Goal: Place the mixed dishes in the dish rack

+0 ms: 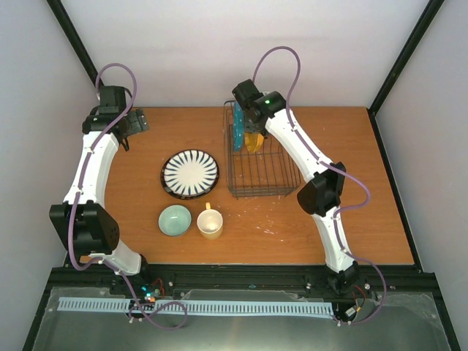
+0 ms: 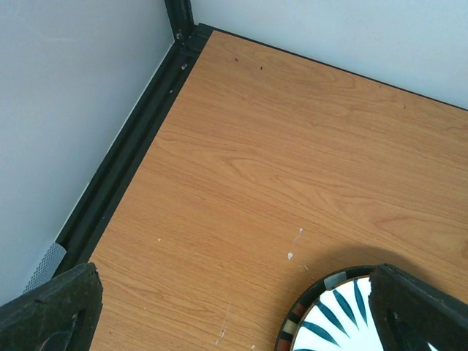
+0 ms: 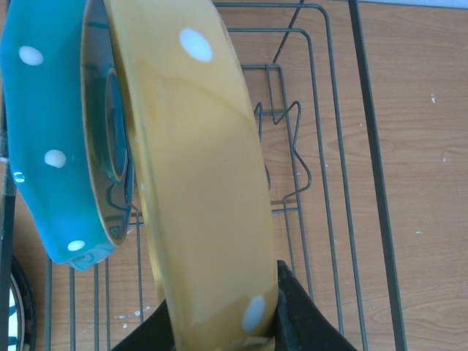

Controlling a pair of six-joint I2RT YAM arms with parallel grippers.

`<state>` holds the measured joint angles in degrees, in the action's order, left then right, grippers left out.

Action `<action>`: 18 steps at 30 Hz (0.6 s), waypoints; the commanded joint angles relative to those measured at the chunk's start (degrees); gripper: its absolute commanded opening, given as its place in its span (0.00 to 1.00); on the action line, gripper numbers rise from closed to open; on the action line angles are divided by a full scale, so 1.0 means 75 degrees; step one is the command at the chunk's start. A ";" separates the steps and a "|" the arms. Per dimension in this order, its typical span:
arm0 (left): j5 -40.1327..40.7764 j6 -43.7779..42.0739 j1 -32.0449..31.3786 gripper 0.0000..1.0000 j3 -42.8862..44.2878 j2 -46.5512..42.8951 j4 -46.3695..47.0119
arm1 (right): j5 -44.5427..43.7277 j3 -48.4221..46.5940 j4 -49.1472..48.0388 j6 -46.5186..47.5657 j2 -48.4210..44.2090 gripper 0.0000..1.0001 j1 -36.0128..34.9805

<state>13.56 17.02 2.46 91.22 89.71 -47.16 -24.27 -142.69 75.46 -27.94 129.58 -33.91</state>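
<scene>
Now, right end effector (image 3: 223, 325): closed on the rim of the yellow-orange plate (image 3: 190, 183), one finger on each face.
Yellow-orange plate: upright on edge inside the dish rack (image 1: 265, 193), its faces turned to the left and right table edges, its rim line running far to near.
Teal dotted plate (image 3: 51, 131): upright in the rack, just left of the held plate and parallel to it; touching or not, I cannot tell.
Dish rack: at the far edge of the table (image 1: 329, 219), right of centre.
Deciding relation: open wire slots lie to the held plate's right; whether its rim has seated is hidden.
Left end effector (image 2: 232, 281): jaws spread, holding nothing, over the far-left corner.
Striped plate (image 1: 189, 174): flat, toward the near-right of the left end effector; the left arm is the nearer, by my judgement.
Mint-green bowl (image 1: 175, 220) and mug (image 1: 210, 223): side by side toward the near edge, apart from the rack.
</scene>
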 commanded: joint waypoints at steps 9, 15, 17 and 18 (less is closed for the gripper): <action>0.0282 -0.0251 -0.0011 1.00 0.0235 0.0070 0.0100 | -0.1337 -0.0266 -0.0559 -0.0236 -0.0430 0.03 0.0221; 0.0291 -0.0291 -0.0011 1.00 0.0331 0.0181 0.0061 | -0.0825 -0.0214 -0.0307 -0.0284 -0.0171 0.03 0.0279; 0.0331 -0.0289 -0.0011 1.00 0.0299 0.0153 0.0036 | -0.0694 -0.0194 -0.0274 -0.0249 -0.0095 0.03 0.0279; 0.0341 -0.0282 -0.0011 1.00 0.0267 0.0141 0.0030 | -0.0634 -0.0180 -0.0282 -0.0228 -0.0063 0.03 0.0282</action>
<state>15.03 15.92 2.46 91.26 90.61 -47.16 -28.36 -142.76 75.46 -28.77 129.56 -31.57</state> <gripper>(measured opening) 0.993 0.171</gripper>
